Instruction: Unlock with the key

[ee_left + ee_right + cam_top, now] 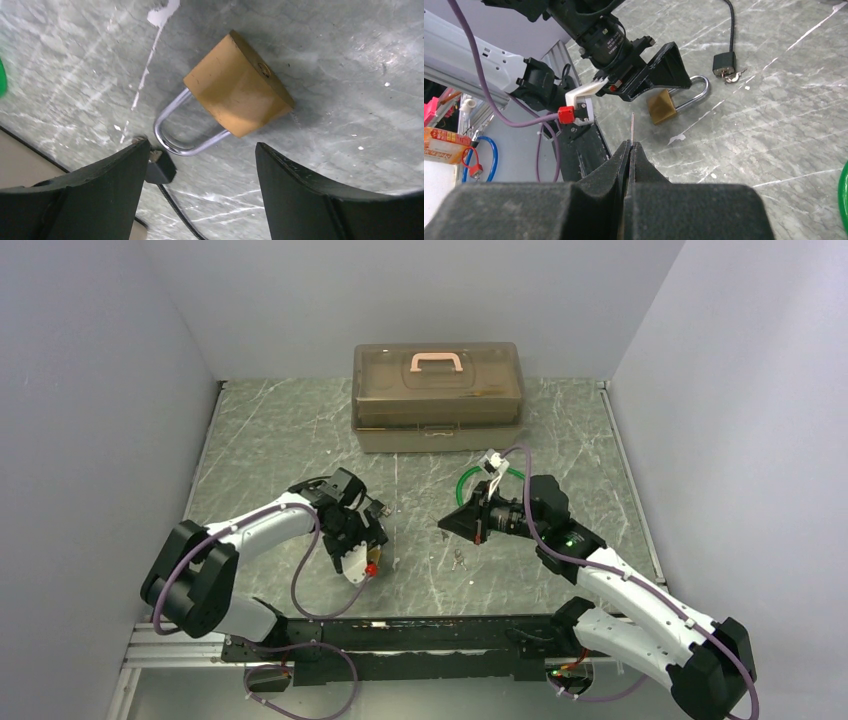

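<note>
The padlock (237,87) is a plain brass block with a steel shackle. It lies flat on the marbled table (350,75), and I cannot make out any stamp on it. My left gripper (202,150) stands wide open and holds nothing, the shackle just ahead of its gap. My right gripper (630,150) is clamped on the key (632,125), whose blade points toward the padlock.

Light: fell evenly from overhead, moderately bright
Shadows: lay soft and short beside the padlock (235,90)
Glare: washed a pale sheen across the table (350,55)
Focus: softened on the near fingers (549,210)
</note>
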Controlling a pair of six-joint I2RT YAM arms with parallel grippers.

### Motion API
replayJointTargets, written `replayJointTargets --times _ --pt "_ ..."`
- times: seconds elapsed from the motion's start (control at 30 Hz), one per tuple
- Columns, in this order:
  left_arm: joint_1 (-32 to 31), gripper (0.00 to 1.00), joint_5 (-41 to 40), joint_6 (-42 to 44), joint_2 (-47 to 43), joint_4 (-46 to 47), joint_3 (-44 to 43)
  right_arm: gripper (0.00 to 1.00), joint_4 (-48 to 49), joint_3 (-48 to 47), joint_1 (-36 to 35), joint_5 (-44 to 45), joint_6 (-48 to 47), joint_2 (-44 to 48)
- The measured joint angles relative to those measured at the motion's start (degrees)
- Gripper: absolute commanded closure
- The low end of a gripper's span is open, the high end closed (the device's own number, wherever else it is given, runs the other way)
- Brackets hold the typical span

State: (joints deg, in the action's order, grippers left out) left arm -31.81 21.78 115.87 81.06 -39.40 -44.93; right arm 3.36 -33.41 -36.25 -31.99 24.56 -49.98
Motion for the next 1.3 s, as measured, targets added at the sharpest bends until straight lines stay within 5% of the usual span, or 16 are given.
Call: replayJointTargets --times 0.37,0.8,1.07,1.2,1.3 --pt "-9.49 0.13 0.42 2.49 5.66 -7.50 -6.62 1.00 0.17 1.31 0.00 0.02 0.02 -0.02" --pt "-9.97 0.10 0.52 -6.45 12.04 -16.94 -13.57 1.00 0.13 1.36 0.00 0.22 -0.63 0.46" --pt "-9.79 0.14 0.83 -10.71 12.02 -13.94 -10.67 1.00 0.13 1.38 0.00 0.22 -0.81 1.25" --pt "-9.79 0.22 0.76 -10.10 12.22 -12.07 -10.56 1.00 0.13 1.38 0.00 0.22 -0.81 1.25" --pt "-9.79 0.43 0.55 -9.35 13.03 -10.34 -10.56 1.00 0.13 1.38 0.00 0.24 -0.81 1.25"
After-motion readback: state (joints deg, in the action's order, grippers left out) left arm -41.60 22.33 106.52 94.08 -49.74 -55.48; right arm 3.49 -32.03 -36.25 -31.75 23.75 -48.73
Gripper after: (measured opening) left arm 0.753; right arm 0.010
